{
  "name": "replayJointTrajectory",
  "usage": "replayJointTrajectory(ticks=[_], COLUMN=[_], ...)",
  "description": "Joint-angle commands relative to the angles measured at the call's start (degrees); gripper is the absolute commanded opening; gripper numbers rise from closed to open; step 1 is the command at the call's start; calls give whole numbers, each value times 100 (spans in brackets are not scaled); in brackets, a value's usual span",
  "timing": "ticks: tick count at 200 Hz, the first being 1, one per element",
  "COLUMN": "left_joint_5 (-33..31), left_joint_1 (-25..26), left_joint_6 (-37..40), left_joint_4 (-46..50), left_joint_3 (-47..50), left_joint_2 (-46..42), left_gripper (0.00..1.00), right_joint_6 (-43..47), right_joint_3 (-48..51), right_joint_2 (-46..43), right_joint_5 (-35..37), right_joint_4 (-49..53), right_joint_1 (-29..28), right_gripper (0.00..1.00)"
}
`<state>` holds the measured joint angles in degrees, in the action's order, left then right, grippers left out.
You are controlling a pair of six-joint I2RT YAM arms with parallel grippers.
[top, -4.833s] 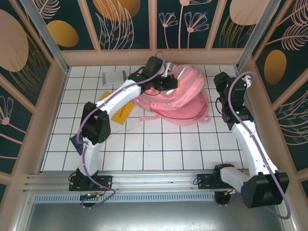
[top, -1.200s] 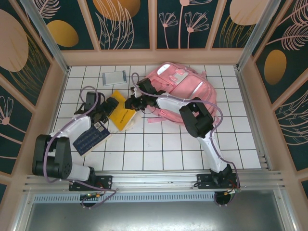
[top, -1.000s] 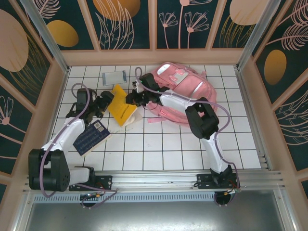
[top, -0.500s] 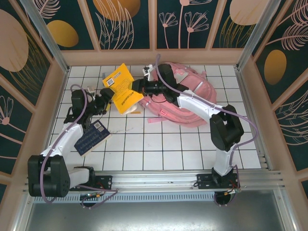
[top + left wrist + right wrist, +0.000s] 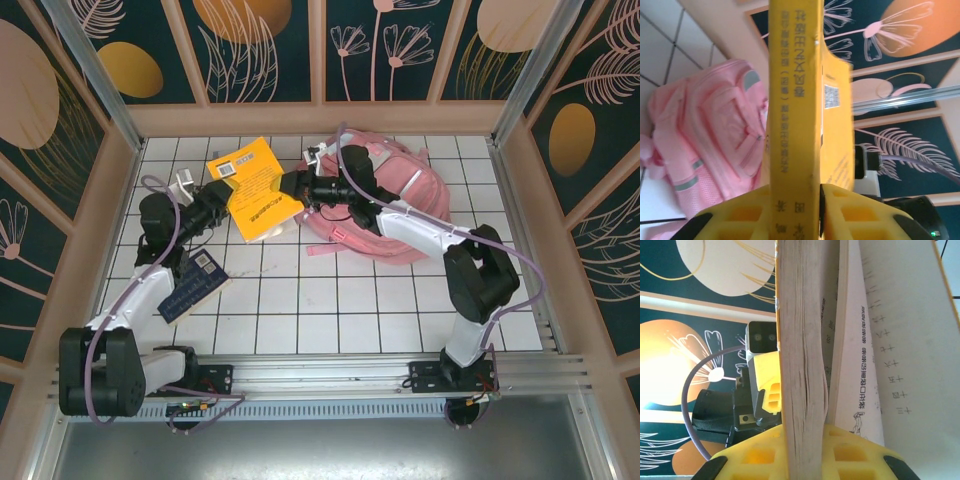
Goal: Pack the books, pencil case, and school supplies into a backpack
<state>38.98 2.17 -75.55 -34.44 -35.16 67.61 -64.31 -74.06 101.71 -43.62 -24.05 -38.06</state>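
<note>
A yellow-orange book (image 5: 255, 190) with a white label hangs tilted above the tiles, left of the pink backpack (image 5: 395, 200). My left gripper (image 5: 222, 193) is shut on its left edge. In the left wrist view the spine (image 5: 792, 100) stands between the yellow fingers (image 5: 740, 217), with the backpack (image 5: 715, 140) behind. My right gripper (image 5: 290, 184) is shut on the book's right edge; in the right wrist view the page block (image 5: 800, 355) sits between its fingers (image 5: 850, 455), and some pages (image 5: 890, 340) splay loose. A navy grid book (image 5: 190, 285) lies flat on the table. The pencil case and school supplies are out of view.
Wooden-framed patterned walls (image 5: 320, 50) close in the white tiled table (image 5: 330, 300) at the back and both sides. The backpack's straps (image 5: 325, 245) trail onto the tiles near the book. An aluminium rail (image 5: 320, 375) runs along the near edge.
The left gripper has closed onto the yellow book's left edge, where half a second ago it stood open beside it. Both arms now hold the raised book, which has shifted slightly left.
</note>
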Motion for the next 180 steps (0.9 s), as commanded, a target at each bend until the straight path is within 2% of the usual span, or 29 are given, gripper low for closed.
replayJointTrajectory(ticks=[1, 21, 28, 55, 70, 106, 116, 120, 160, 180], left_joint_5=[207, 241, 267, 263, 274, 472, 588, 633, 810, 848], left_joint_1=[-14, -14, -11, -13, -7, 32, 86, 122, 556, 614], left_joint_6=[-109, -105, -98, -4, -14, -371, -476, -513, -556, -553], left_joint_4=[-507, -515, -546, -406, -377, -819, -1021, -1083, -1201, -1151], left_joint_3=[22, -4, -13, -117, -179, -236, -245, -256, -438, -540], left_joint_2=[-160, -194, -204, -305, -353, -381, -381, -379, -466, -529], left_gripper=[15, 0, 0, 0, 0, 0, 0, 0, 0, 0], right_joint_6=[-27, 192, 380, 1412, 1690, 1655, 1472, 1391, 780, 375], right_joint_3=[42, -2, -28, -252, -222, -16, 158, 214, 460, 626], right_joint_2=[-275, -333, -386, -639, -741, -662, -674, -673, -633, -664], right_joint_5=[7, 172, 292, 1280, 1559, 861, 591, 505, -162, -475], right_joint_4=[-439, -46, 210, 1715, 2083, 1867, 1511, 1380, 370, -335], right_joint_1=[2, -12, -17, -26, 5, 18, 39, 47, 80, 94], right_gripper=[14, 22, 26, 62, 70, 78, 90, 98, 99, 98])
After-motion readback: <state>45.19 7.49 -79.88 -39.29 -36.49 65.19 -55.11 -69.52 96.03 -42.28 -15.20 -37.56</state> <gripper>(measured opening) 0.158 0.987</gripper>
